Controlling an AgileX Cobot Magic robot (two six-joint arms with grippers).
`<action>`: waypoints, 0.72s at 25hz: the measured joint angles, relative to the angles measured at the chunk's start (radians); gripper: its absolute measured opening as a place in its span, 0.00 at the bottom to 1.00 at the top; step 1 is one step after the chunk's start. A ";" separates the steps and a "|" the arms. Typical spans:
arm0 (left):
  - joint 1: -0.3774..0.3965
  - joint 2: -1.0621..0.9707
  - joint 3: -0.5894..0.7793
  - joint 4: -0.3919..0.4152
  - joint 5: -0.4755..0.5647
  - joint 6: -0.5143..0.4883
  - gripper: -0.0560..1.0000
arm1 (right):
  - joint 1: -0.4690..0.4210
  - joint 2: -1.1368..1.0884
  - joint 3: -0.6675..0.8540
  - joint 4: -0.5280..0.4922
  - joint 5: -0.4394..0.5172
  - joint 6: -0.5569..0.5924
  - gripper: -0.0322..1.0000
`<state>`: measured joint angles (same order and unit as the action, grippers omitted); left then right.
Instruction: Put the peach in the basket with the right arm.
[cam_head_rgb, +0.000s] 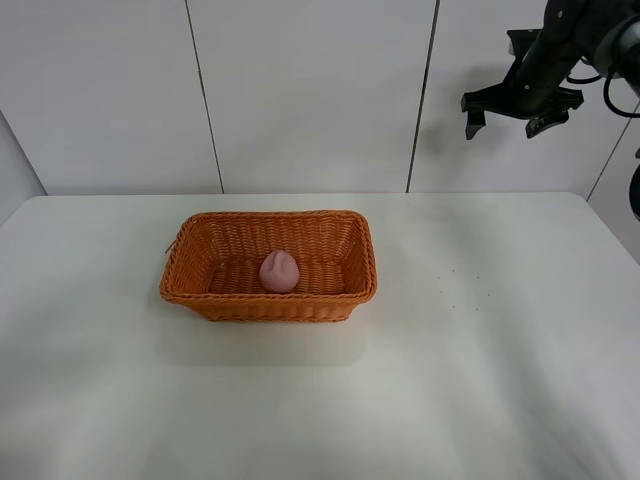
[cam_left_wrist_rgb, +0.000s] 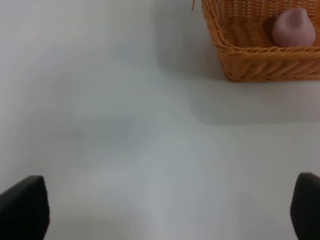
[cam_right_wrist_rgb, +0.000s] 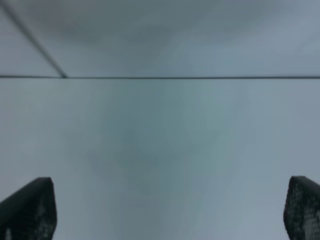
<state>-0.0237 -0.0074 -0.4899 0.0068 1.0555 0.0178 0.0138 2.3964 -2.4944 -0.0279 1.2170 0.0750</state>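
The pink peach (cam_head_rgb: 279, 271) lies inside the orange-brown wicker basket (cam_head_rgb: 200, 290), near the middle of its floor. The left wrist view catches the peach (cam_left_wrist_rgb: 293, 28) and one corner of the basket (cam_left_wrist_rgb: 235, 55). My right gripper (cam_head_rgb: 508, 116) hangs high at the back right, far above the table and well away from the basket, open with nothing between its fingers. Its wrist view shows only its two fingertips (cam_right_wrist_rgb: 30, 210) and blank table and wall. My left gripper (cam_left_wrist_rgb: 165, 215) is open over bare table, apart from the basket, and is out of the exterior view.
A white table (cam_head_rgb: 480, 380) spreads around the basket. Behind it stands a white panelled wall (cam_head_rgb: 310, 90) with dark seams.
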 joint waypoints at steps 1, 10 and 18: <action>0.000 0.000 0.000 0.000 0.000 0.000 0.99 | -0.007 0.000 0.000 0.005 0.000 0.000 0.71; 0.000 0.000 0.000 0.000 0.000 0.000 0.99 | -0.010 -0.050 0.085 0.022 -0.001 -0.017 0.71; 0.000 0.000 0.000 0.000 0.000 0.000 0.99 | -0.010 -0.345 0.469 0.022 -0.003 -0.030 0.71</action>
<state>-0.0237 -0.0074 -0.4899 0.0068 1.0555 0.0178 0.0037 2.0519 -2.0250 -0.0058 1.2135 0.0450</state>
